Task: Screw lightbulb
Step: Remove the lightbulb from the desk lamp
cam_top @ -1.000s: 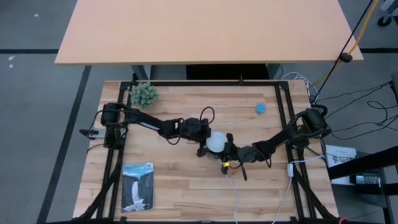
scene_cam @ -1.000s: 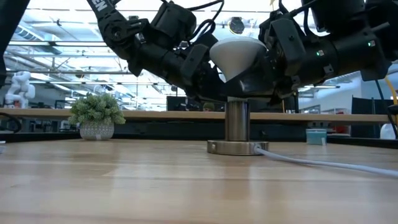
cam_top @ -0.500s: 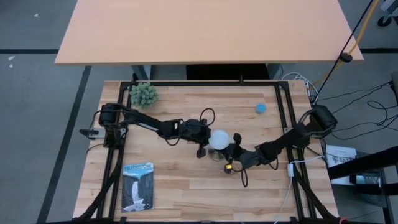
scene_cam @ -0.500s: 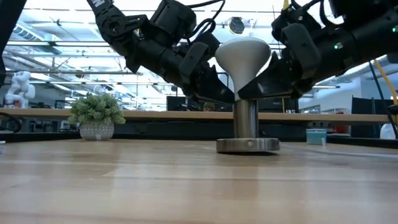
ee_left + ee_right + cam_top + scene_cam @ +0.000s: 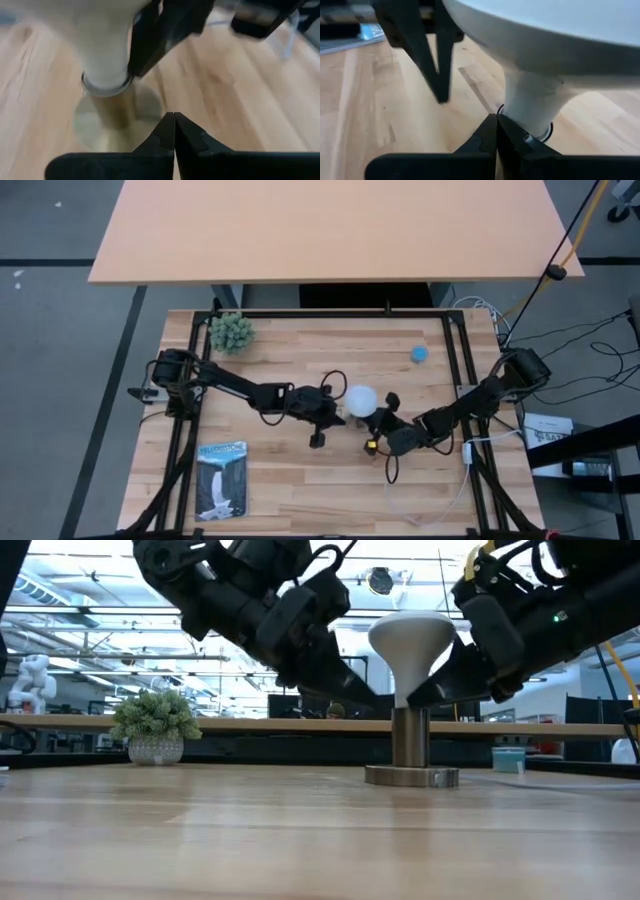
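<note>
No writing could be read on anything. The lightbulb [image 5: 410,640] stood upright in the metal socket [image 5: 411,750] near the middle of the table [image 5: 280,480]. The left gripper [image 5: 335,412] and right gripper [image 5: 383,423] flanked it, each with fingers pressed together and holding nothing.

High cam straight down, low cam table-level, wrist cams close; all share lightbulb [image 5: 361,401].
</note>
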